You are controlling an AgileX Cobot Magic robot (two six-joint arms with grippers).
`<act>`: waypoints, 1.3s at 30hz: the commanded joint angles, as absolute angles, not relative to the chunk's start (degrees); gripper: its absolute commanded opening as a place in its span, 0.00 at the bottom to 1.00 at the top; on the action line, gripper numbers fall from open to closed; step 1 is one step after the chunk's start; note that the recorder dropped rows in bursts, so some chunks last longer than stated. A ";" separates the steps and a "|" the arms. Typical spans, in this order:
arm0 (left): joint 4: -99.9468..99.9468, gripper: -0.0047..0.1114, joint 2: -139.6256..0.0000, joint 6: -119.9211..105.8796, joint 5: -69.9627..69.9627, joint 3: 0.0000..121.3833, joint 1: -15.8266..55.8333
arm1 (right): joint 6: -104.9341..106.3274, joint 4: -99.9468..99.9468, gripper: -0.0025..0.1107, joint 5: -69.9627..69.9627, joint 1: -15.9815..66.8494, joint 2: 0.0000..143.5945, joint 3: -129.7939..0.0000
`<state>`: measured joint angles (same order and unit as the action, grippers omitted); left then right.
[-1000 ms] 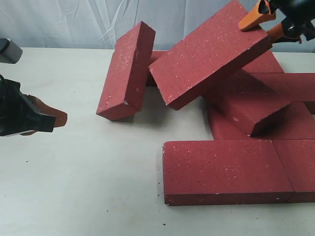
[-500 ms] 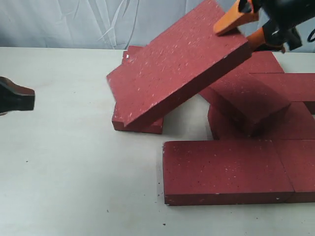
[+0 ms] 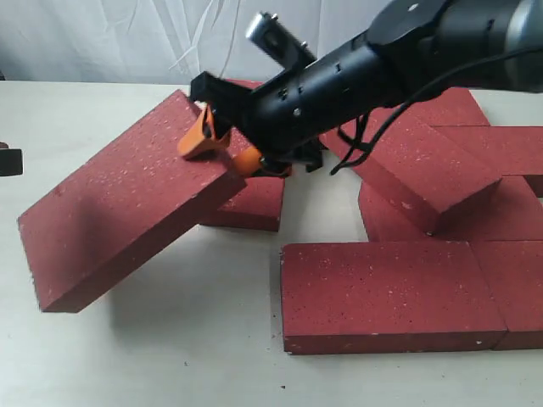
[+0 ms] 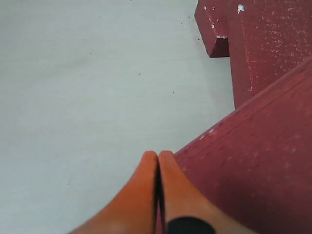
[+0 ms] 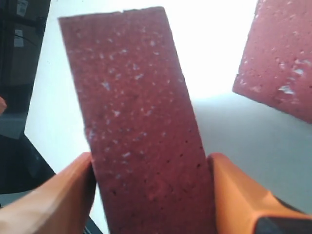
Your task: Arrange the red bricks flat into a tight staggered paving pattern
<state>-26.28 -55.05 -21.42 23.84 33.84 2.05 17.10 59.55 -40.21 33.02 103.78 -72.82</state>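
Across the middle of the pale, smooth bench (image 3: 170,365) reaches the black right arm (image 3: 382,68). Its right pincer (image 3: 222,148) pinches the held brick (image 3: 127,216) at one short end, with the orange fingers (image 5: 68,190) pressed on the two broad faces. This slab slants steeply, its high end at the pincer and its low corner down by the bench on the left; whether that corner touches cannot be told. Its surface is dark red, matte and grainy, flecked with tiny white specks, and its edges are sharp and square.

The other red bricks (image 3: 475,161) lie to the right. A front brick (image 3: 382,292) rests flat, butted end to end against another at the right edge. Behind it a tilted brick (image 3: 424,170) leans over flat ones. One more flat brick (image 3: 254,203) sits just behind the held one.

The left pincer (image 4: 157,157) has its smooth orange tips pressed together on nothing, just beside a brick's rough face. A crinkled white sheet (image 3: 102,38) hangs behind.
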 commanded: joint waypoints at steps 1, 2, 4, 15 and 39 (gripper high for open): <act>-26.51 0.04 -54.66 -20.96 22.36 33.57 1.81 | 17.11 61.09 0.03 -36.12 38.63 107.81 -72.68; -26.51 0.04 -54.66 -20.96 22.36 33.57 1.81 | 16.71 61.09 0.03 -35.14 39.50 108.73 -72.68; -26.51 0.04 -54.66 -20.96 22.36 33.57 1.81 | 14.51 61.09 0.03 -33.29 40.25 110.13 -72.68; -27.42 0.04 -54.66 -21.07 22.22 33.57 1.81 | 11.80 60.72 0.37 -32.26 40.69 112.84 -72.68; -34.51 0.04 -54.66 -23.69 24.51 33.57 1.81 | 8.71 26.69 0.02 -34.91 28.31 98.96 -72.68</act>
<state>-31.47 -55.05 -21.76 23.22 33.84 2.05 8.98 32.82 -37.94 30.86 99.97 -72.69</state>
